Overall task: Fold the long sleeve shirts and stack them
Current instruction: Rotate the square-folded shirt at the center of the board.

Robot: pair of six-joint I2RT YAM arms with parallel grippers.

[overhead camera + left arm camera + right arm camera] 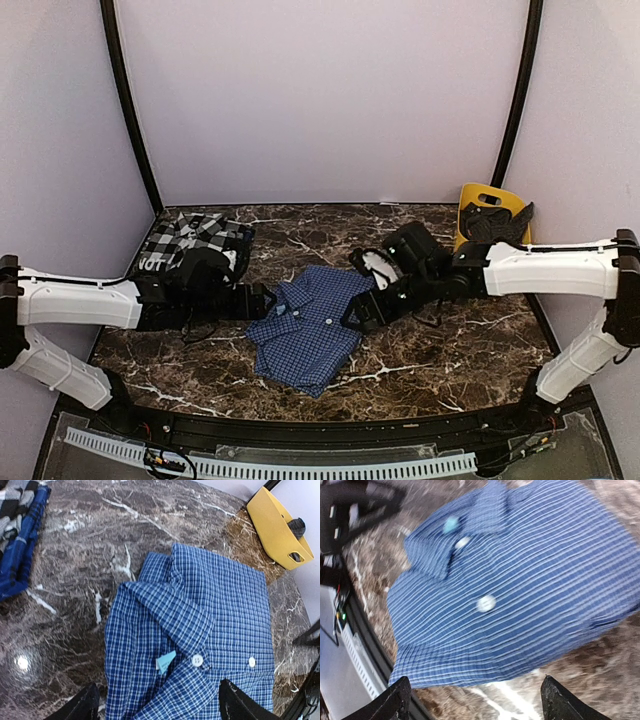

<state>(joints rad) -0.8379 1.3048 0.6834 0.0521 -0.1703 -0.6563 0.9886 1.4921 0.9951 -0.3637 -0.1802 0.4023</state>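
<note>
Of my left gripper (157, 685), the left wrist view shows only two dark fingertips (82, 705) at the bottom edge, with the rest cut off. They stand wide apart, released and gripping nothing, with the blue shirt (200, 630) lying below them. My right gripper (475, 680) is spread open the same way over that shirt, but its picture is blurred. I can't tell whether either set of tips touches the cloth.

The blue shirt lies folded in the middle of the counter (450, 350), collar toward my left arm and buttons up. Its sleeves are out of sight. A small pale tag sits at the collar, too small to read.

The plaid shirt (195, 238) lies folded at the far left of the counter, well apart from the blue one. From above my left arm partly covers it, and the left wrist view shows only a strip of it with navy lining. Its white lettering is too small to read.

The yellow bin (470, 200) stands at the far right with something dark in it that I can't identify.

Both arms reach low and inward from the sides, the left gripper at the collar edge and the right at the opposite edge.
</note>
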